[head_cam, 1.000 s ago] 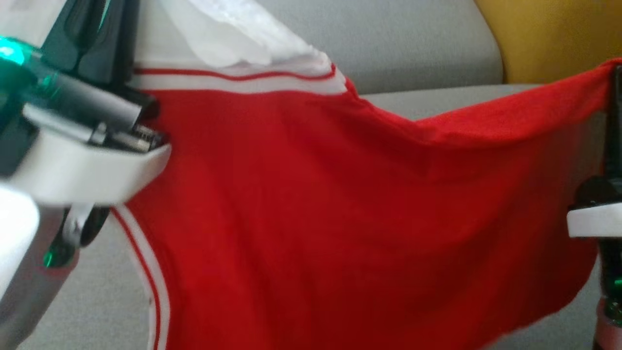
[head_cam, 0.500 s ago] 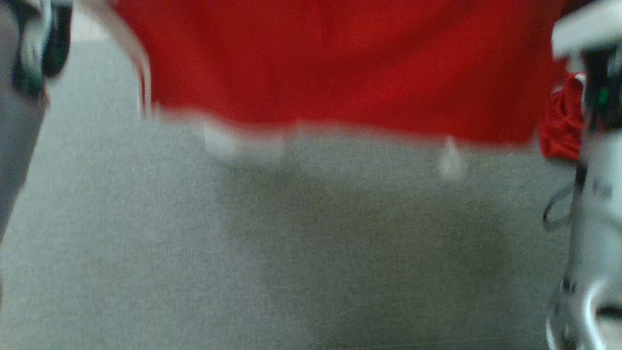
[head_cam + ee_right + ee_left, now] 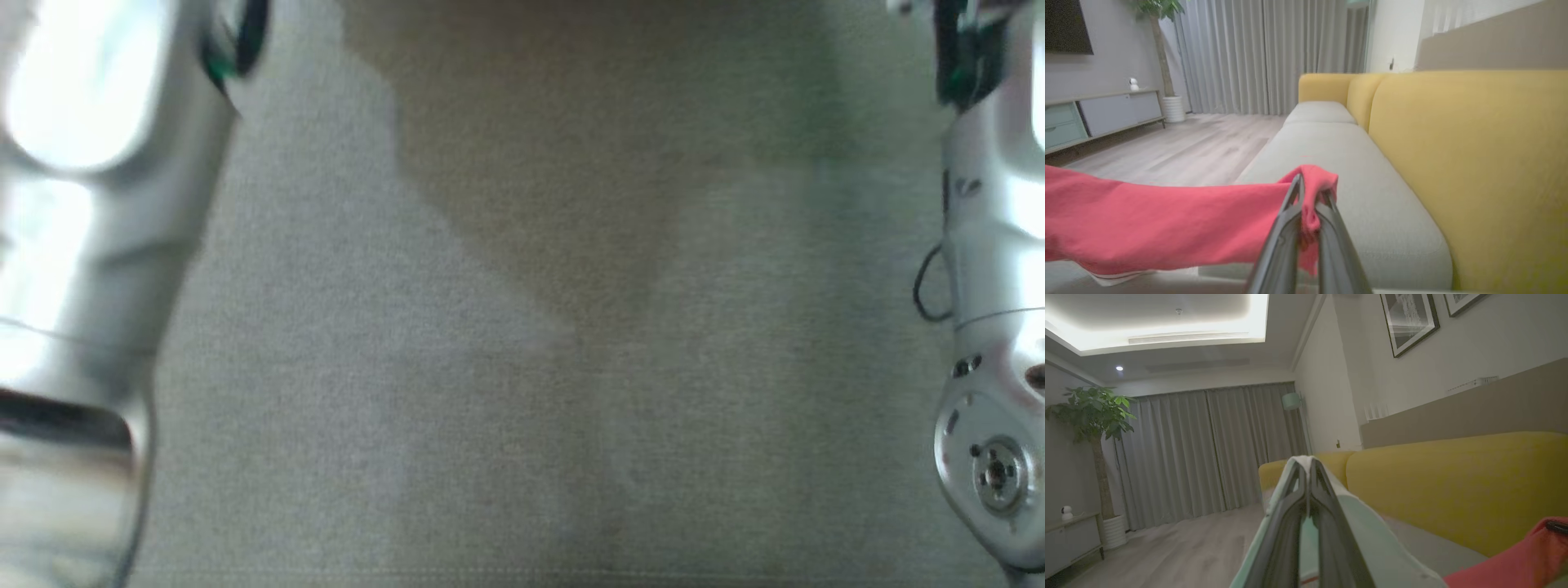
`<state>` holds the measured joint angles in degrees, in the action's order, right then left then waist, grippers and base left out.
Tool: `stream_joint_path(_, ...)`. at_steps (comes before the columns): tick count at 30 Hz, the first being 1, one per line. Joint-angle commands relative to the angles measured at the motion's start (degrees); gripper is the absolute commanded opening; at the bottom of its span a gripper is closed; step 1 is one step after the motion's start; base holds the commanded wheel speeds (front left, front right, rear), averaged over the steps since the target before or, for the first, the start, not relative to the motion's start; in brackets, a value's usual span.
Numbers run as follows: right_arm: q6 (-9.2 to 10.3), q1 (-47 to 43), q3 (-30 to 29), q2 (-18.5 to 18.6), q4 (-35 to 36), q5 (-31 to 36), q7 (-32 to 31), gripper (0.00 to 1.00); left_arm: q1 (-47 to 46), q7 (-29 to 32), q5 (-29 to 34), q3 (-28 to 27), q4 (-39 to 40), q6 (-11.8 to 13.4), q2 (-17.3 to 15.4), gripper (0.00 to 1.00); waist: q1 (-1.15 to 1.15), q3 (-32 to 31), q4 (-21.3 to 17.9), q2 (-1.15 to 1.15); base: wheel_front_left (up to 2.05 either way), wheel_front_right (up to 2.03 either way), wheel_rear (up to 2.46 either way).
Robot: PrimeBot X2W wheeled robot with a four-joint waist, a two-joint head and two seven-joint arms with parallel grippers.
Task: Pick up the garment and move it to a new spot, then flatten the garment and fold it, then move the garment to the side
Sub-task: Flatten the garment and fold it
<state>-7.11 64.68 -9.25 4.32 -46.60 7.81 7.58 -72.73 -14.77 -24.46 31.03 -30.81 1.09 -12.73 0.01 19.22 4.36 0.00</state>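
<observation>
The red garment [image 3: 1167,220] is held stretched across the lower left of the right wrist view, one corner pinched in the closed right gripper [image 3: 1310,191]. Its pale edge is clamped by the left gripper [image 3: 1308,462], apparently so it can be spread flat on the grey sofa seat [image 3: 522,367].

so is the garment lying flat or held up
Held up: the right gripper pinches the garment, stretched out in the air.

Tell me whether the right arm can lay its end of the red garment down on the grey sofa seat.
Probably yes. The right gripper is shut on the red garment, and the grey seat cushion beyond it lies bare, with nothing between.
</observation>
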Motion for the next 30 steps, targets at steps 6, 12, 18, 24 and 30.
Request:
stream_joint_path(6, -0.37, -0.4, -2.6, -1.0, -8.5, 3.0, 5.9, 0.00, 8.5, -0.2, 1.2, -5.5, 4.2, -1.6, 0.5, 0.00, -0.01, 5.6, 1.3, 0.00, 0.00, 0.00, 0.00)
stream_joint_path(12, -0.37, -4.4, -2.3, -1.4, -11.2, -0.9, 7.3, 0.00, 21.6, -0.2, 2.6, -9.7, 11.1, -3.2, 1.2, 0.00, -0.01, 4.8, 0.0, 0.00, 0.00, 0.00, 0.00)
stream_joint_path(18, -0.37, -12.1, 1.5, -1.4, -6.2, -8.4, 7.4, 0.00, 35.4, -0.2, 3.6, -12.9, 19.4, -3.5, 1.0, 0.00, -0.01, 2.1, -0.8, 0.00, 0.00, 0.00, 0.00)
stream_joint_path(24, -0.37, -25.2, 5.8, -1.4, 1.3, -15.2, 7.4, 0.00, 51.7, -0.2, 4.4, -15.1, 28.4, -2.4, 1.0, 0.00, -0.01, -3.9, -0.8, 0.00, 0.00, 0.00, 0.00)
stream_joint_path(30, -0.37, -39.3, 5.3, -1.4, 8.3, -17.0, 7.4, 0.00, 66.0, -0.2, 4.5, -15.0, 34.6, 0.1, 1.0, 0.00, -0.01, -10.7, -0.3, 0.00, 0.00, 0.00, 0.00)
